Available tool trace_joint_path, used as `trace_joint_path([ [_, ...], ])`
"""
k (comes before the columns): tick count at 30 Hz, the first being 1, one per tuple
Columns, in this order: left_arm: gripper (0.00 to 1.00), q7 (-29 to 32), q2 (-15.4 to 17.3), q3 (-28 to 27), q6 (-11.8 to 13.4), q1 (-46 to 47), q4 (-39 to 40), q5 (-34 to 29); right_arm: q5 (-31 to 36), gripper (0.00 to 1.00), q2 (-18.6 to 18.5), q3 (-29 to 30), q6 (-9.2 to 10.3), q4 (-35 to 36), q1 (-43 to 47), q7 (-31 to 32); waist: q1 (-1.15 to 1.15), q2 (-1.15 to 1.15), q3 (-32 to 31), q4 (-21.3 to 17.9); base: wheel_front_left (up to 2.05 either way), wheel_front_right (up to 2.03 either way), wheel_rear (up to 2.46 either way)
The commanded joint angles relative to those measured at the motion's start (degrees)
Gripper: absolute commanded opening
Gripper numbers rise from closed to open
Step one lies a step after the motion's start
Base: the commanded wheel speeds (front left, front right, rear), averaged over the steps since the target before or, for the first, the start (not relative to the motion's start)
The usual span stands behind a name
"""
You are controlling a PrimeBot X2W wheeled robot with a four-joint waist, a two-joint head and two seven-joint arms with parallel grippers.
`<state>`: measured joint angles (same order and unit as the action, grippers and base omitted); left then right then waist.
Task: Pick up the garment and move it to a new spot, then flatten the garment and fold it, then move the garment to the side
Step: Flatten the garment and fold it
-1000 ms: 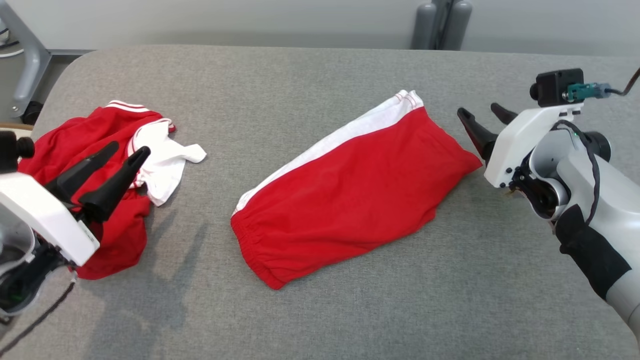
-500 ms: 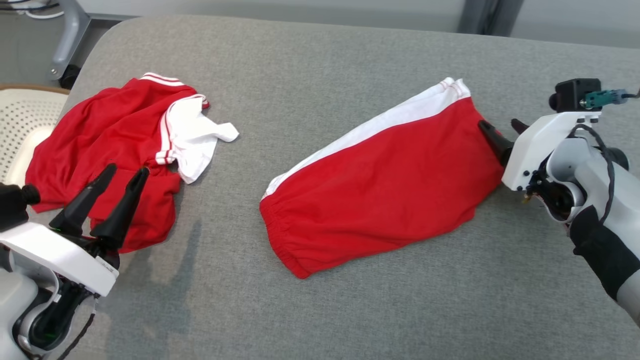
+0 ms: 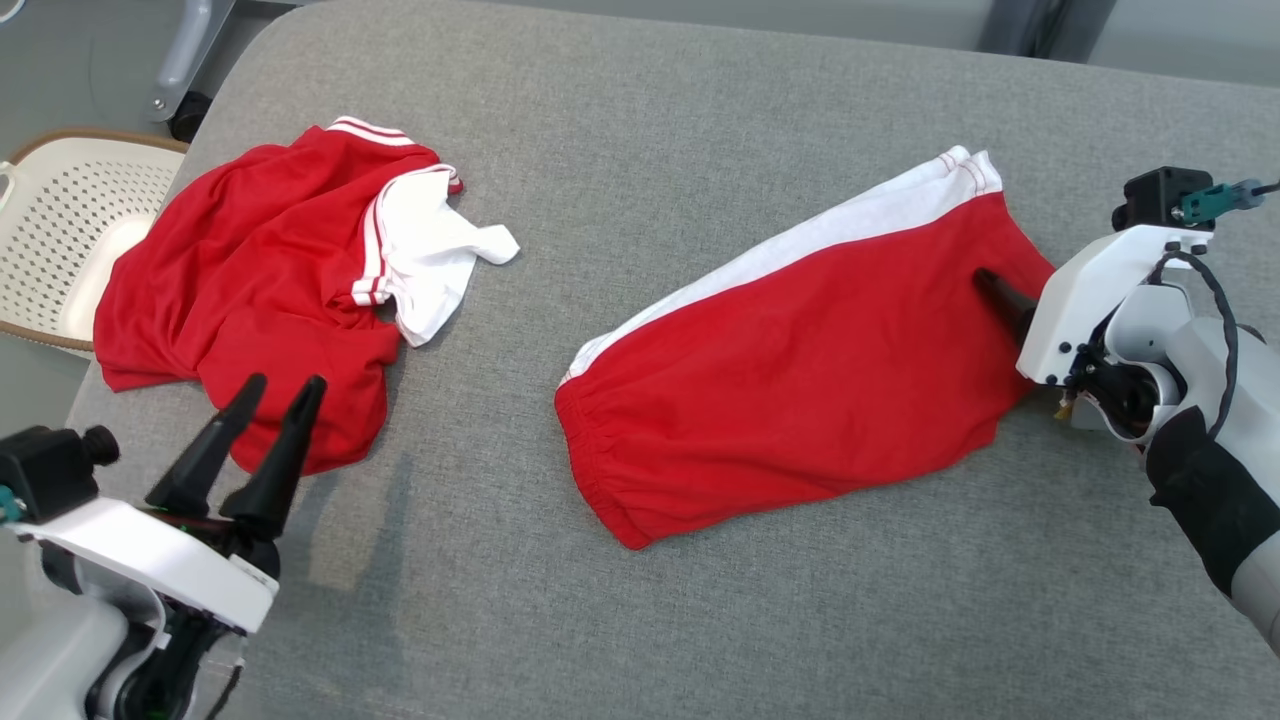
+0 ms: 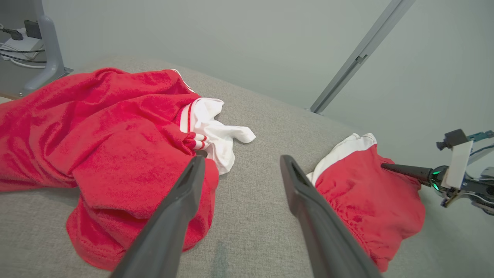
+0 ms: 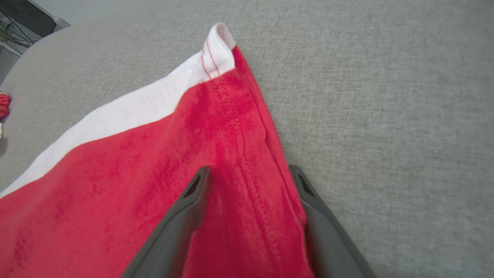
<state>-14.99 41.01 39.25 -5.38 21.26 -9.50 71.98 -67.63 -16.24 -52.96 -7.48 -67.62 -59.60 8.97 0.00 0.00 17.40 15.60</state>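
Folded red shorts with white side stripe [image 3: 800, 370]: soft, light, limp, likely to unfold unless pinched through all layers at the stitched hem, 3 o'clock edge. They lie flat on the grey fabric table [image 3: 640, 120], right of centre. Right gripper [image 5: 249, 170] spread wide astride that hem. Left gripper [image 3: 285, 385] spread, empty, near the crumpled red-and-white garment [image 3: 250, 280] at 10 o'clock.
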Motion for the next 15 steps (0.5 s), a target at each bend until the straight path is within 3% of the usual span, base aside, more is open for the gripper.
trace_joint_path([
  [1, 1.00, -0.3, -0.7, -0.4, -0.3, -1.0, -0.3, -0.4, -0.4, 0.62, 0.4, -0.4, -0.03, -0.1, 0.6, 0.9, 0.00, 0.00, -0.3, -0.2, 0.00, 0.00, 0.00],
  [2, 1.00, -0.3, -1.1, -0.7, -0.4, -1.2, -0.5, -0.6, -0.6, 0.41, 0.4, -0.4, -0.03, 0.2, 0.6, 0.9, 0.00, 0.00, -0.5, -0.3, 0.00, 0.00, 0.00],
  [3, 1.00, -0.3, -1.5, -1.0, -0.5, -1.4, -0.5, -0.9, -0.7, 0.07, 0.2, -0.4, -0.03, 0.5, 0.8, 0.9, 0.00, 0.00, -0.8, -0.6, 0.00, 0.00, 0.00],
  [4, 1.00, -0.3, -1.9, -1.3, -0.5, -1.6, -0.6, -1.2, -0.9, 0.00, 0.1, -0.5, -0.03, 0.7, 0.9, 0.9, 0.00, 0.00, -1.1, -0.8, 0.00, 0.00, 0.00],
  [8, 1.00, -0.3, -3.5, -3.2, -0.2, -3.0, -0.8, -2.5, -1.9, 0.00, -0.7, -0.1, -0.02, 2.2, 1.9, -1.3, 0.00, 0.00, -2.7, -1.9, 0.00, 0.00, 0.00],
  [15, 1.00, -0.3, -6.5, -7.1, 2.6, -6.1, 0.0, -8.7, -6.1, 0.00, -2.8, 2.6, -0.02, 6.8, 8.0, -7.9, 0.00, 0.00, -7.2, -4.9, 0.00, 0.00, 0.00],
])
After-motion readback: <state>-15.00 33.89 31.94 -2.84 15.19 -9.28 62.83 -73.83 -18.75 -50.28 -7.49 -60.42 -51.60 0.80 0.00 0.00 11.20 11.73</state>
